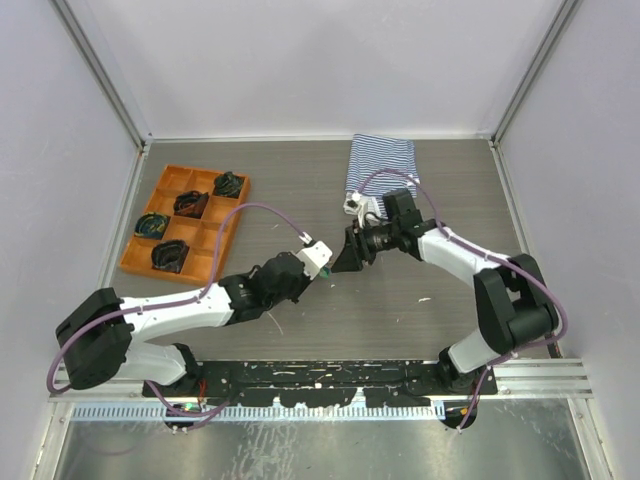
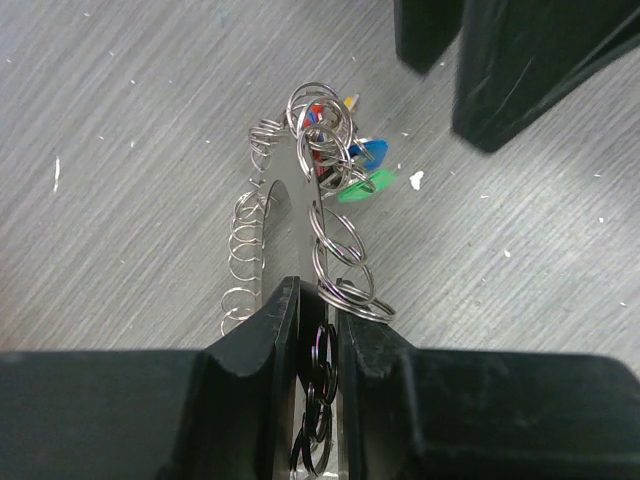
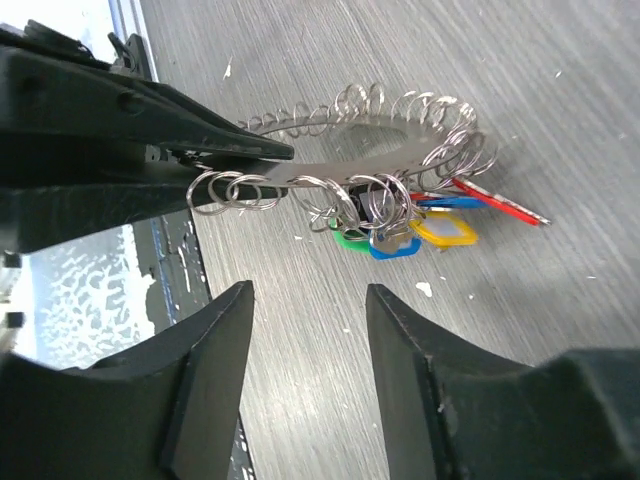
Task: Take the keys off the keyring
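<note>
The keyring (image 3: 385, 156) is a flat metal loop strung with many small wire rings, lifted just above the table. The keys (image 3: 432, 222), with green, blue, yellow and red heads, hang in a bunch from it. In the left wrist view the keys (image 2: 355, 165) show at the far end of the keyring (image 2: 338, 250). My left gripper (image 2: 315, 300) is shut on the keyring's near end, with dark rings pinched between its fingers. My right gripper (image 3: 310, 292) is open and empty, its fingers a little short of the keys. In the top view the left gripper (image 1: 326, 266) and right gripper (image 1: 346, 256) face each other at mid-table.
An orange tray (image 1: 212, 240) holding dark bundles stands at the back left. A striped blue-white cloth (image 1: 382, 165) lies at the back, behind the right arm. Side walls close in the table on the left and right.
</note>
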